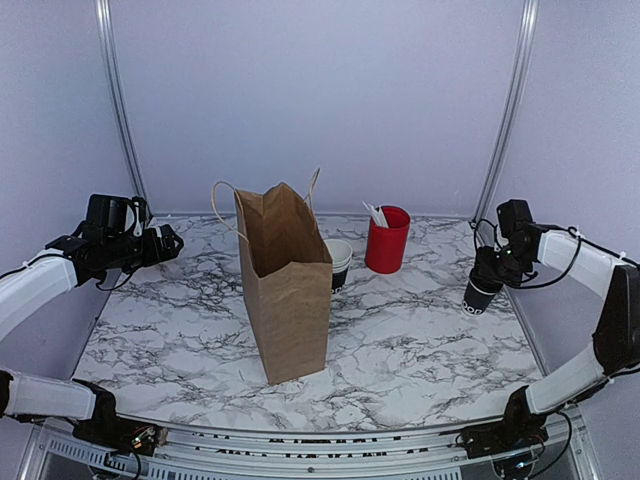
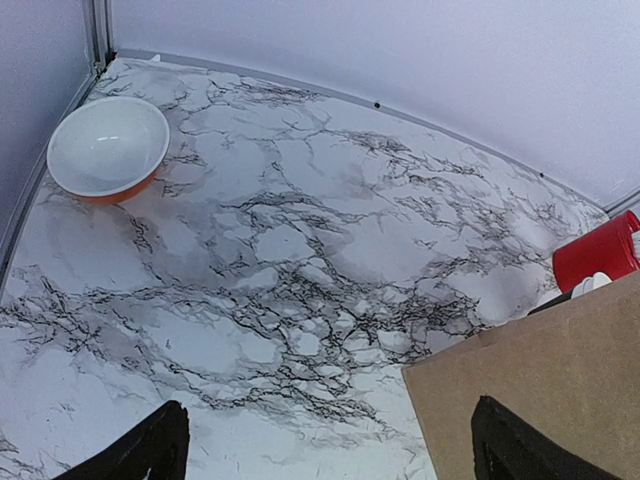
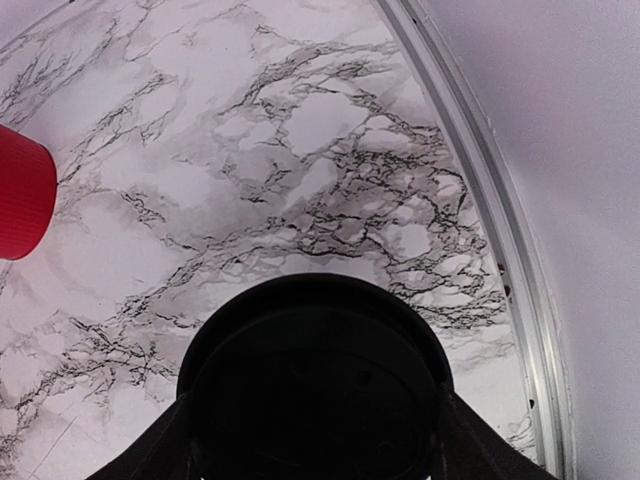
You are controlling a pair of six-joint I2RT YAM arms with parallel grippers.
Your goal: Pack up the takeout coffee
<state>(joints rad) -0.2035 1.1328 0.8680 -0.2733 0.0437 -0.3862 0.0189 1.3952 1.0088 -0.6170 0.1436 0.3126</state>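
Right gripper (image 3: 315, 450) clamped on takeout coffee (image 1: 482, 296) by the table (image 1: 400, 350) right edge, gripping high near lid (image 3: 315, 385). Paper wall probably crushes: squeeze gently, keep upright. Left gripper (image 2: 330, 455) open.

We see bright, even light with weak shadows; the lid (image 3: 315, 390) at 6 o'clock of the right wrist view is blurred.

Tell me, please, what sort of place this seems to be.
Probably a mock café packing station in a robot test cell: a brown paper bag on a marble-pattern table, stacked cups, a red utensil cup, plain walls.
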